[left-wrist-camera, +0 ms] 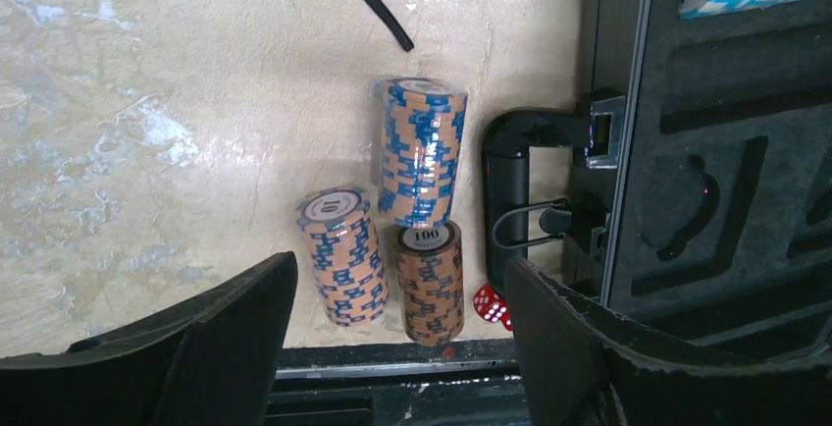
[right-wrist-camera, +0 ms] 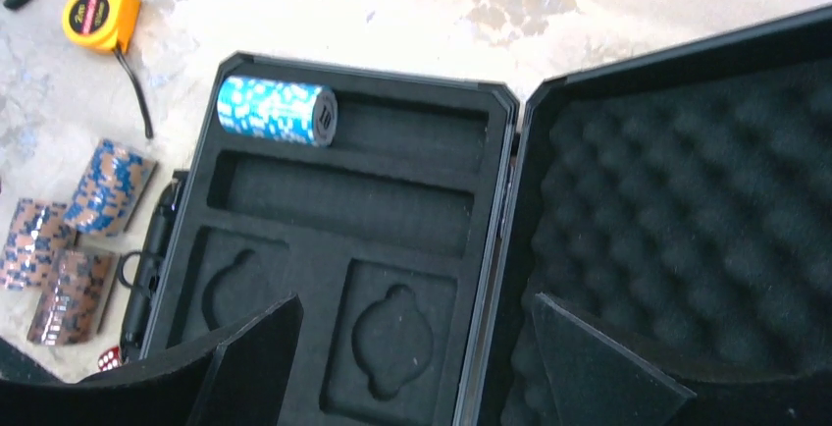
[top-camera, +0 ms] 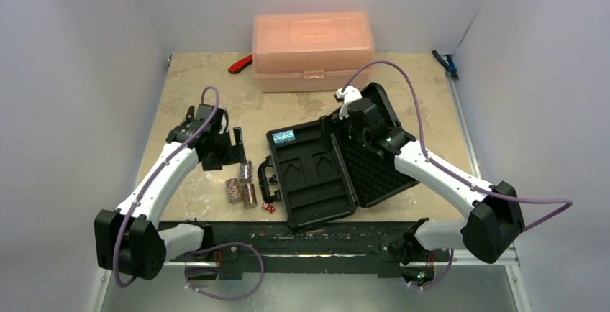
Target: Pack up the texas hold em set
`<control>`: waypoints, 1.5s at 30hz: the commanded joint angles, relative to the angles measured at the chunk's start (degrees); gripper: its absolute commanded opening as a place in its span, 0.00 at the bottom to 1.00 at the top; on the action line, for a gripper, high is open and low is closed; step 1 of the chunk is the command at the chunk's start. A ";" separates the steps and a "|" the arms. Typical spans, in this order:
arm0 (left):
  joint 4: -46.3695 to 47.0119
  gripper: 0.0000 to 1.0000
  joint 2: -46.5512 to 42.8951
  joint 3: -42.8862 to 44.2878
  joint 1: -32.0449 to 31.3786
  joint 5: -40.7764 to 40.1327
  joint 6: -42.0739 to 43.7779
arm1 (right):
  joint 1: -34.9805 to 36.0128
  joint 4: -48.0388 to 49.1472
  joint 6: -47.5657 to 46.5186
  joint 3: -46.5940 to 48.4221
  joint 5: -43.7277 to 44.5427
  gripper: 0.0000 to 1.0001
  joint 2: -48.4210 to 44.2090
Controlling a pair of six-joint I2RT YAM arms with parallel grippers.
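Note:
The black briefcase (top-camera: pixel 313 182) lies open near the table's front edge, its egg-crate lid (right-wrist-camera: pixel 687 210) flat to the right. A blue chip stack (right-wrist-camera: pixel 277 110) lies on its side in the top foam slot. Two orange-and-blue chip stacks (left-wrist-camera: pixel 423 151) (left-wrist-camera: pixel 341 254) (left-wrist-camera: pixel 430 284) and one orange-and-black one cluster on the table left of the case handle (left-wrist-camera: pixel 510 200), with two red dice (left-wrist-camera: pixel 488 304) beside them. My left gripper (left-wrist-camera: pixel 400 284) hovers open above these stacks, touching none. My right gripper (right-wrist-camera: pixel 417 308) hangs open over the case's hinge, with nothing between its fingers.
A translucent pink box (top-camera: pixel 313 49) stands at the back. A red-handled tool (top-camera: pixel 240 64) lies left of it and blue pliers (top-camera: pixel 446 62) at the back right. A yellow tape measure (right-wrist-camera: pixel 100 17) sits beyond the chips. The table's metal front rail (top-camera: pixel 316 236) is close to the dice.

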 commanded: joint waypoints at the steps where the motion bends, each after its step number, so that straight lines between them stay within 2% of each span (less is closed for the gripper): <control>1: 3.27 0.76 4.24 3.46 -0.95 -0.63 1.47 | 0.20 2.93 0.82 -2.38 -1.58 0.92 -2.55; 16: 3.40 0.63 20.42 10.41 -2.56 -4.29 3.15 | 0.17 2.83 1.38 -6.13 -4.21 0.91 -7.16; 26: 3.54 0.60 27.47 10.78 -4.23 -3.73 2.59 | 0.19 3.61 1.30 -6.50 -5.70 0.91 -6.74; 45: 3.85 0.55 31.63 10.88 -5.19 -4.46 1.89 | 0.20 3.97 1.38 -7.13 -6.12 0.91 -6.54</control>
